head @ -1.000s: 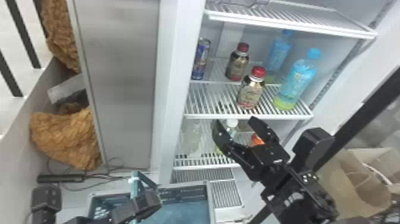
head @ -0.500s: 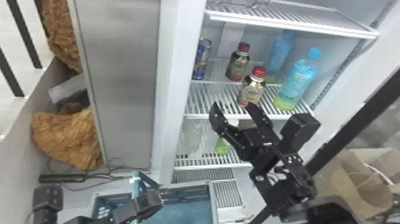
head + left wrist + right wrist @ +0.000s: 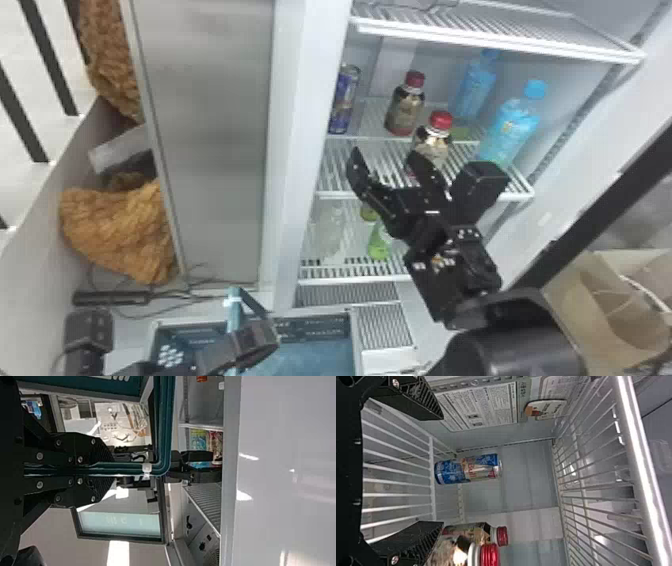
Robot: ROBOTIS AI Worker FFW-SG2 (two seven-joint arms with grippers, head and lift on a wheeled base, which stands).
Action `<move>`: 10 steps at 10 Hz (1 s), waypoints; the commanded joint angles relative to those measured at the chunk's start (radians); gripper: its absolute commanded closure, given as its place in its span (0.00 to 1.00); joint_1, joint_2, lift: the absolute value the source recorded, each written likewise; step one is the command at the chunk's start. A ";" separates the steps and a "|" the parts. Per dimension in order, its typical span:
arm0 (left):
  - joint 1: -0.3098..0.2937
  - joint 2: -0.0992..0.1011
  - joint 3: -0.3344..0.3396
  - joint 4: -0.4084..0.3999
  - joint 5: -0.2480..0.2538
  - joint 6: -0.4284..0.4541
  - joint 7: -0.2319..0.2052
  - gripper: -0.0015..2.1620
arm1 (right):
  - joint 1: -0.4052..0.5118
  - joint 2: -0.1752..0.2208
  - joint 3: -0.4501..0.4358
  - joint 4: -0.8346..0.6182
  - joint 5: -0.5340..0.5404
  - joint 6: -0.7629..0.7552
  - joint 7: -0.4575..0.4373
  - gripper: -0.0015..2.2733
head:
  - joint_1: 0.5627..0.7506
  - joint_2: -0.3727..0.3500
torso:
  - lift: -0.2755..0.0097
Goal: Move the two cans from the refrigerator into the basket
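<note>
From my side I see the right gripper in front of the middle shelf of the refrigerator, and its two fingers are well apart, with nothing between them that they hold. In the last second this gripper has moved at about the same height. The can stands upright on the middle shelf, at the left side, and in the right wrist view it lies farther off than the fingers, not touched by them. Two red-capped bottles stand on the same shelf, to the right of the can, and two blue bottles are more to the right. On the lower shelf I see a green bottle. My left gripper is down at the basket, and in the left wrist view its fingers are closed upon the teal handle, which they grasp firmly. The basket is at the foot of the refrigerator, and its inside is partly hidden by the left arm.
</note>
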 commanded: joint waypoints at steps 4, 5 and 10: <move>0.002 0.000 0.000 0.000 0.000 -0.001 0.000 0.55 | -0.124 0.011 0.033 0.144 0.012 -0.021 -0.045 0.04 | 0.70 0.22 | 0.86; 0.002 0.002 0.000 0.000 -0.002 0.002 0.000 0.55 | -0.151 0.017 0.035 0.186 0.012 -0.031 -0.056 0.04 | 0.70 0.22 | 0.86; 0.002 0.005 -0.002 0.000 -0.002 0.002 0.000 0.55 | -0.294 0.031 0.087 0.368 0.020 -0.073 -0.082 0.04 | 0.70 0.25 | 0.86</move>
